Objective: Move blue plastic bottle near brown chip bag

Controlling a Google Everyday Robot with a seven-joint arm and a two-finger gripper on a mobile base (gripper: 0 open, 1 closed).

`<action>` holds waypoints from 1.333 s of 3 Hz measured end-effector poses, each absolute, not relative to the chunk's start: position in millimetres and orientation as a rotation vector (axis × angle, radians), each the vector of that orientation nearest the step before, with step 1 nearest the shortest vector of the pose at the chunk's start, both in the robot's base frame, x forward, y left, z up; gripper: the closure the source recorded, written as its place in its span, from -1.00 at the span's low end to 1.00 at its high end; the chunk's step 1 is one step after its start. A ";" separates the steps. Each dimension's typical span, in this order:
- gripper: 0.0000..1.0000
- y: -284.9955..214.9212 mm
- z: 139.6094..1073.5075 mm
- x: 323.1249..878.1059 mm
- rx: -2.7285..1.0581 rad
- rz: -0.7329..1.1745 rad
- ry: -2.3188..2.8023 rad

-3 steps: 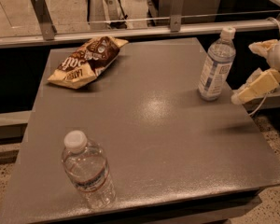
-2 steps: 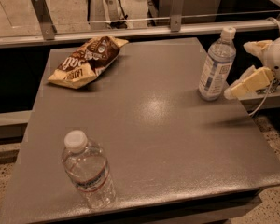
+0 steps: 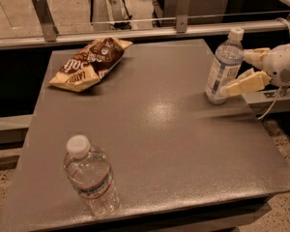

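My gripper (image 3: pixel 236 73): I have moved it left, from well right of the bottle (image 3: pixel 221 69) to right up against it.
Near finger (image 3: pixel 244 83): its tip now overlaps the bottle's label; earlier it stood clear to the right.
Far finger (image 3: pixel 255 56): now just beside the bottle's right shoulder, with the two fingers spread either side.

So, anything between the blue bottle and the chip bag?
Nothing visible. The gripper flanks the blue plastic bottle at right; bare table runs to the brown chip bag, back left. The clear bottle stands front-left, off that line.
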State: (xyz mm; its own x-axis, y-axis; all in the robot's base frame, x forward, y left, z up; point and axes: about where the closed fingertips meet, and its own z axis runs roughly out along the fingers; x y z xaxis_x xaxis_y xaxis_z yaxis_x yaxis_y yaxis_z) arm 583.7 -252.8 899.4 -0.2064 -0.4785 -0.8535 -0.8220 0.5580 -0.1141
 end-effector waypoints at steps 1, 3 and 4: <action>-0.24 -248.7 901.3 587.1 -1.040 0.496 1.829; 0.69 -251.0 929.1 581.2 -1.011 0.518 1.762; 1.00 -268.6 956.8 574.3 -0.989 0.472 1.715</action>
State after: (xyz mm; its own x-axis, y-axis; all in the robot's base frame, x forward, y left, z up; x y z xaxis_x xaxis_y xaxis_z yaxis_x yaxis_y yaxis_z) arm 574.3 -268.6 956.8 -0.1061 -0.3857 -0.9165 -0.8005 0.5799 -0.1514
